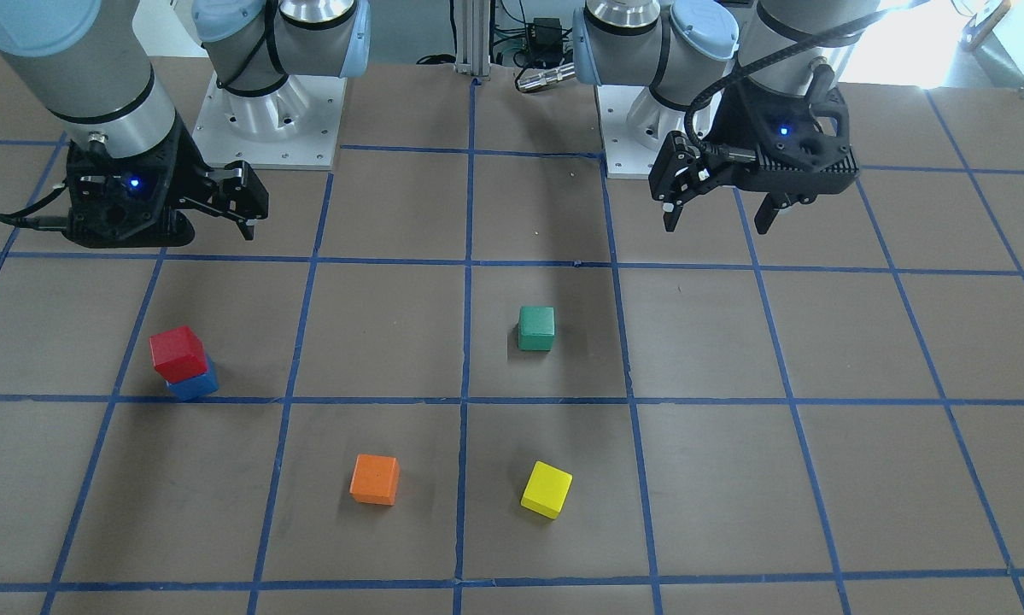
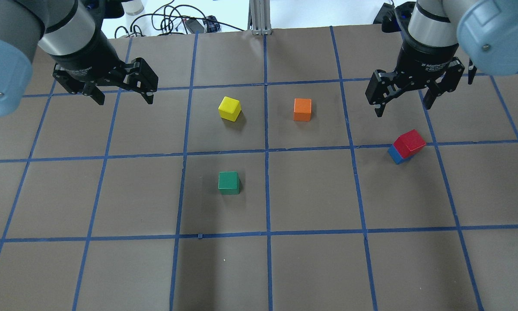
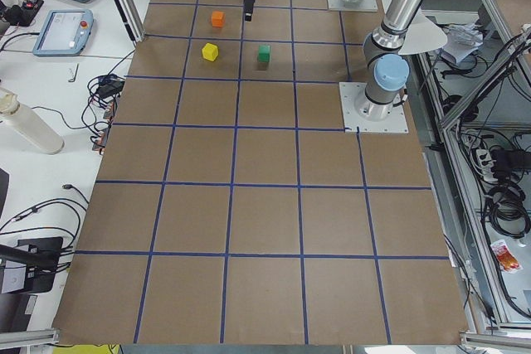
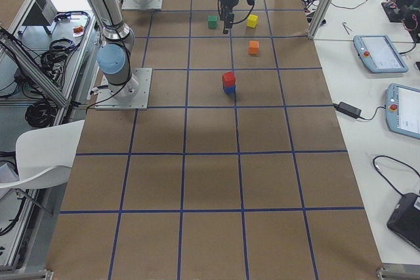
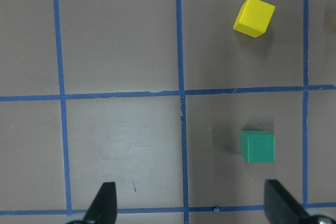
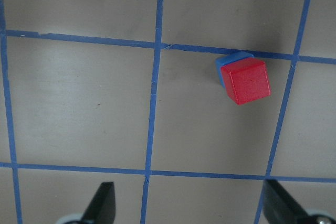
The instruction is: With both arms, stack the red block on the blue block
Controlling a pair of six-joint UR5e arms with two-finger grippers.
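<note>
The red block sits on top of the blue block, slightly offset, on the table's right side from the robot. The stack also shows in the overhead view, red on blue, and in the right wrist view, red over blue. My right gripper hangs open and empty above the table, just beyond the stack and clear of it. My left gripper is open and empty at the far left, apart from all blocks.
A green cube lies near the table's middle, a yellow cube and an orange cube farther out. The left wrist view shows the green cube and the yellow cube. Blue tape lines grid the brown table.
</note>
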